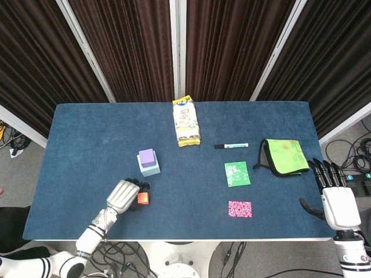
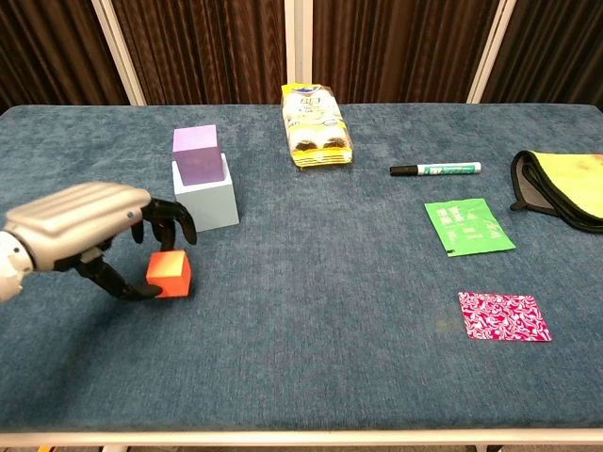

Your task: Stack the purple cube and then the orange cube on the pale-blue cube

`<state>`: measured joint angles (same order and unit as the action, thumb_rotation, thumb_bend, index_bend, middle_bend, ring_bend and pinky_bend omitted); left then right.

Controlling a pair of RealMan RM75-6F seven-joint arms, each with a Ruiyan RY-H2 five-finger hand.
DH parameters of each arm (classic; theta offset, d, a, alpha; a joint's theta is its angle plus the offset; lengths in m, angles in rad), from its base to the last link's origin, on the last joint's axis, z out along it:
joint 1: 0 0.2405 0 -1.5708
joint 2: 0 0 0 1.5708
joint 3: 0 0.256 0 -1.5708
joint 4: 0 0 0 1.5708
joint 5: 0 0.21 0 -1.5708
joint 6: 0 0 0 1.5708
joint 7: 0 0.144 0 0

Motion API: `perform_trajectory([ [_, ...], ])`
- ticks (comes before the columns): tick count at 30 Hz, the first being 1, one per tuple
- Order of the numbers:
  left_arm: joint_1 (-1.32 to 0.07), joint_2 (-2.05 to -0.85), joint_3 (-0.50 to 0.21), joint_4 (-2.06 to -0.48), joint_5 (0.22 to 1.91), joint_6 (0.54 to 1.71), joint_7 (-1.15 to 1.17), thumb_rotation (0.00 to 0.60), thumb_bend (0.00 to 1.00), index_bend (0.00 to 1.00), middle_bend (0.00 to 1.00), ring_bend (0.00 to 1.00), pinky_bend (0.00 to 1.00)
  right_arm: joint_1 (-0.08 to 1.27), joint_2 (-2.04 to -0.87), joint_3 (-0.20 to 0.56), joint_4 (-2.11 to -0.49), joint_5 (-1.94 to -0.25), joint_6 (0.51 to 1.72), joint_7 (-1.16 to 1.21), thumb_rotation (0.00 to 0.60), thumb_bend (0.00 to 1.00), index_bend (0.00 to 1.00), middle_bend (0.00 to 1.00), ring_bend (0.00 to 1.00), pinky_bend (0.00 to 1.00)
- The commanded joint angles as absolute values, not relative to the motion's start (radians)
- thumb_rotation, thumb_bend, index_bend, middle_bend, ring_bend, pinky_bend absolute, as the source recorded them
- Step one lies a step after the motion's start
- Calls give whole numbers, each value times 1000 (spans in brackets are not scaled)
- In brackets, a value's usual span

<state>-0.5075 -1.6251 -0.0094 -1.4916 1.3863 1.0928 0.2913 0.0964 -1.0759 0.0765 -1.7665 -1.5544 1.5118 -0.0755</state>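
The purple cube sits on top of the pale-blue cube, left of the table's middle. In front of that stack, my left hand grips the small orange cube between thumb and curled fingers. The cube is slightly tilted and sits just above the cloth or at it. My right hand hangs off the table's right edge with its fingers spread and nothing in it. The chest view does not show it.
A yellow snack bag lies at the back centre. A marker, a green packet, a pink packet and a green cloth lie on the right half.
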Motion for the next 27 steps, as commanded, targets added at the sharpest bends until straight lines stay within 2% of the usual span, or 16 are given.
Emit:
perform_trajectory([
  [1, -494, -1565, -11, -1539, 1394, 1121, 299, 600, 295, 410, 608, 393, 427, 97, -1077, 76, -1766, -1556, 1511, -76, 600, 133, 23, 60, 0, 0],
  [7, -480, -1422, -30, -1621, 1387, 1154, 320, 600, 295, 410, 609, 394, 427, 98, -1080, 73, -1767, -1560, 1509, -84, 600, 134, 23, 60, 0, 0],
  [13, -499, -1306, -97, -1666, 1330, 1149, 324, 600, 297, 409, 613, 400, 423, 98, -1085, 72, -1764, -1562, 1509, -92, 600, 133, 23, 61, 0, 0],
  [23, -637, -1262, -253, -1666, 1176, 1029, 349, 600, 297, 409, 613, 400, 422, 101, -1090, 70, -1763, -1566, 1506, -99, 600, 134, 23, 61, 0, 0],
  [27, -685, -1267, -276, -1676, 1124, 986, 370, 600, 297, 409, 613, 400, 421, 106, -1091, 74, -1763, -1554, 1495, -101, 600, 133, 23, 61, 0, 0],
])
